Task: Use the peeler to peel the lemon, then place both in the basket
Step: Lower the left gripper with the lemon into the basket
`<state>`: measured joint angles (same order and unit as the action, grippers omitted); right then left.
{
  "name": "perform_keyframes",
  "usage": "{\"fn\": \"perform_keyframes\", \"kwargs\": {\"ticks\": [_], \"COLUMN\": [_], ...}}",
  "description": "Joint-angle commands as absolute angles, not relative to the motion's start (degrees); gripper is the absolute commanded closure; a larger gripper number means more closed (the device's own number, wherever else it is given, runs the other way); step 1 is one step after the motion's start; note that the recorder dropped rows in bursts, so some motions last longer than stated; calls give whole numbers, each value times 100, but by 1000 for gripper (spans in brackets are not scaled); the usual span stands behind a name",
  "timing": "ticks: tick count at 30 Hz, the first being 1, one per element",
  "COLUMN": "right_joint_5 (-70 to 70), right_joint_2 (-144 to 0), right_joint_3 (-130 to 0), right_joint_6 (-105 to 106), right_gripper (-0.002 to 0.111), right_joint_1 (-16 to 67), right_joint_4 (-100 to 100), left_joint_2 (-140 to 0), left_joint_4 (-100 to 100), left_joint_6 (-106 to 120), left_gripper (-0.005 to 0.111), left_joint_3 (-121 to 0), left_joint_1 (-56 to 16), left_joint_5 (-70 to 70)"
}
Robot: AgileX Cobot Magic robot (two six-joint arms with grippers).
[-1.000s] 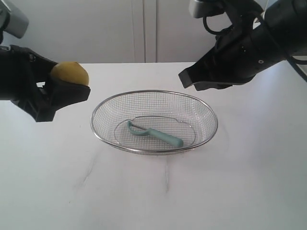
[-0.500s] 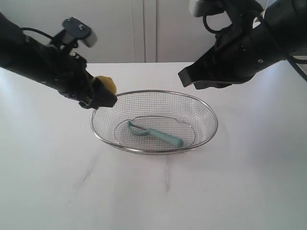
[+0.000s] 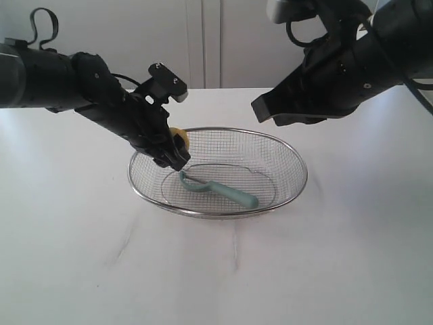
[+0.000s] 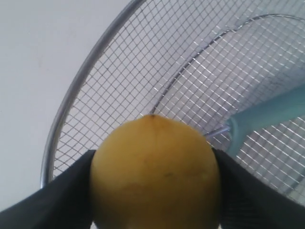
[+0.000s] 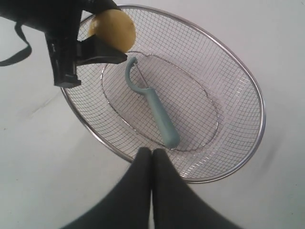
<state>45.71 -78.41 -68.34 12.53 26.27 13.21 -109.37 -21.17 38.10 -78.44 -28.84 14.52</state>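
**Lemon held over the basket's left end**

The left gripper point(image 3: 174, 149) is clamped on the lemon point(image 3: 180, 137), with a dark finger point(image 4: 52, 202) pressed against each side of the fruit. The lemon sits just inside the left rim of the basket point(image 3: 216, 214); whether it touches the mesh cannot be told. The basket stands mid-table point(image 3: 338, 264), nearer the far edge. The peeler point(image 3: 220, 190) lies on the basket floor, its blade head just beside the lemon and its handle pointing toward the near right. The right gripper point(image 3: 264, 112) hangs above the basket's near right side, its fingertips pressed together.
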Motion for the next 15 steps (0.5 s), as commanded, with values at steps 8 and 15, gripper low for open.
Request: {"fn": "perform_keyframes", "kwargs": {"ticks": [8,15], "right_joint_5": [4494,4518], "right_joint_2": [-7788,-7788], "right_joint_3": [-6795,-6795], "right_joint_6": [1260,1260], "right_gripper": [108,108], "right_joint_1": [2626,2626], "right_joint_4": [1347,1359], "left_joint_2": [-11305,-11339], "left_joint_4": [-2159,-2159], "left_joint_6": [3965,3989], "left_gripper": [107,82], "left_joint_3": [-7883,-7883], "left_joint_1": [-2925,-2925], "left_joint_5": [793,1011]}}
